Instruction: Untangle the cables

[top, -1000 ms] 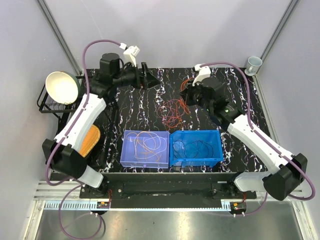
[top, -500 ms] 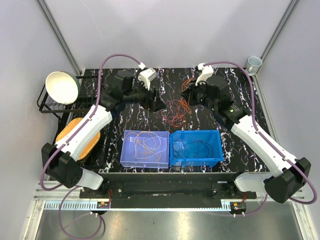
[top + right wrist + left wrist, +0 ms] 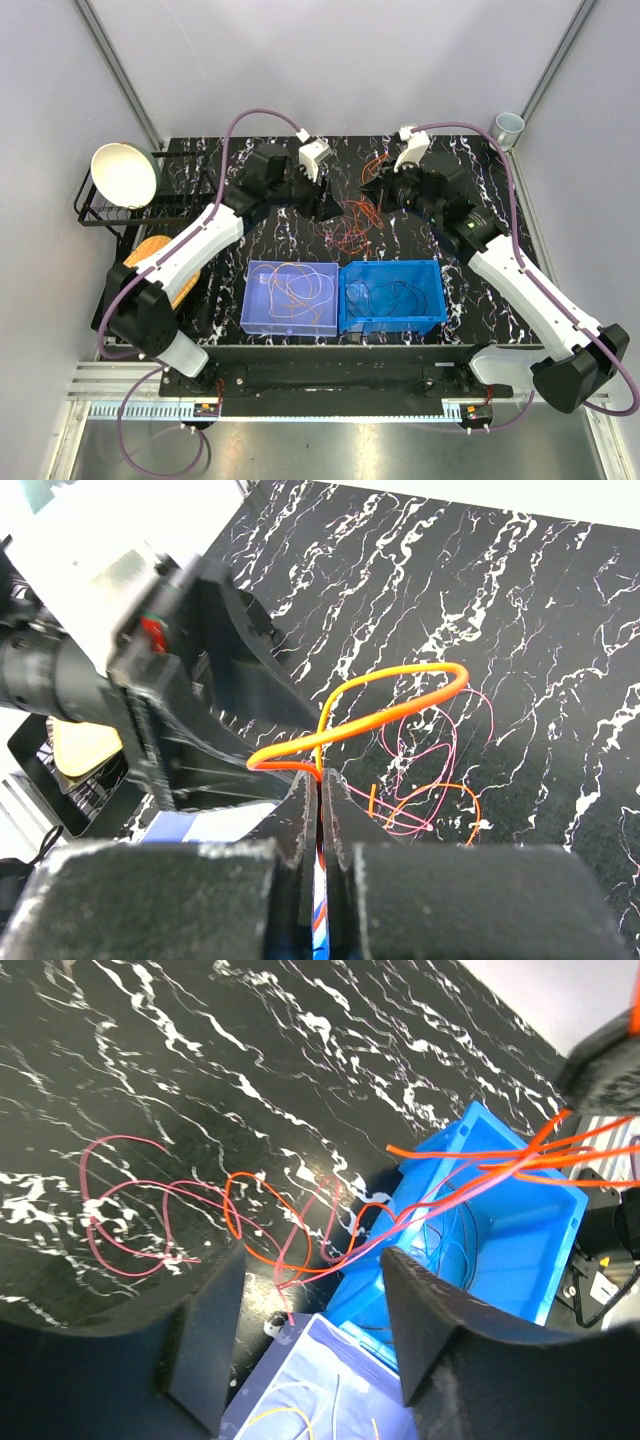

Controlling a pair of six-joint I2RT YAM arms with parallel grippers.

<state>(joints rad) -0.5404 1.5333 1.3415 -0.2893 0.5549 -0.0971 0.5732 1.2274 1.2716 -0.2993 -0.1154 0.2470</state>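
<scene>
Thin, glossy pink and orange cables [image 3: 350,222] loop loosely on the black, white-veined table [image 3: 480,170] just behind the blue plastic bins [image 3: 392,264], with open tabletop beyond them to the far edge. The left gripper [image 3: 312,1255] hangs unclenched over the tangle. The right gripper [image 3: 318,778] pinches one orange cable [image 3: 400,685], which arches off the table.

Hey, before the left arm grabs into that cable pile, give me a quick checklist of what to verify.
1. Right gripper shut on the orange cable: ok.
2. Left gripper jaws apart, nothing held: ok.
3. Red cables on the table lie in line with the left gripper's opening: ok.
4. Orange cable free of the red cables: not ok, they cross.
5. Left fingertips' height above the table: well clear of it.
</scene>
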